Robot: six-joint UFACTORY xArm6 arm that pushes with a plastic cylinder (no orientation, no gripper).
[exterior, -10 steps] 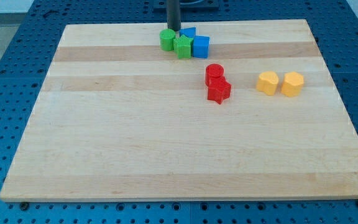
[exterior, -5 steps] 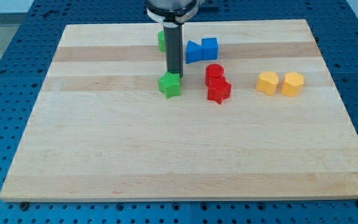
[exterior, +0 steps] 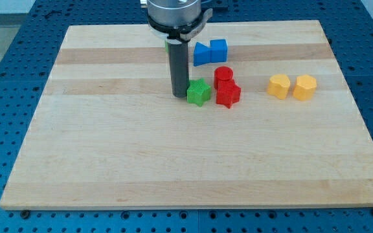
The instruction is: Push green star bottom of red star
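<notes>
Tip: my tip (exterior: 179,96) sits on the board, touching or just about touching the left side of the green star; no jaws on it at all, it's a bare rod, so nothing is grasped
Rod: dark and upright, coming down from the metal collar (exterior: 174,11) at the view's top
Green star (exterior: 199,92): just to the view's right of my tip, and just left of the red star, looks close enough to touch it but I can't tell for sure
Red star (exterior: 228,94): level with the green star, so the green one is beside it, not below it
Red cylinder (exterior: 223,76): right above the red star, touching it
Blue blocks: one wedge-ish piece (exterior: 201,53) and a blue cube (exterior: 219,48), side by side near the view's top, above the reds
Green block (exterior: 168,44): only a sliver shows behind the rod, shape hidden
Yellow blocks: two of them, (exterior: 278,85) and (exterior: 305,87), next to each other, well apart to the view's right
Board (exterior: 173,162): pale wood, on a blue perforated table (exterior: 5,65)
</notes>
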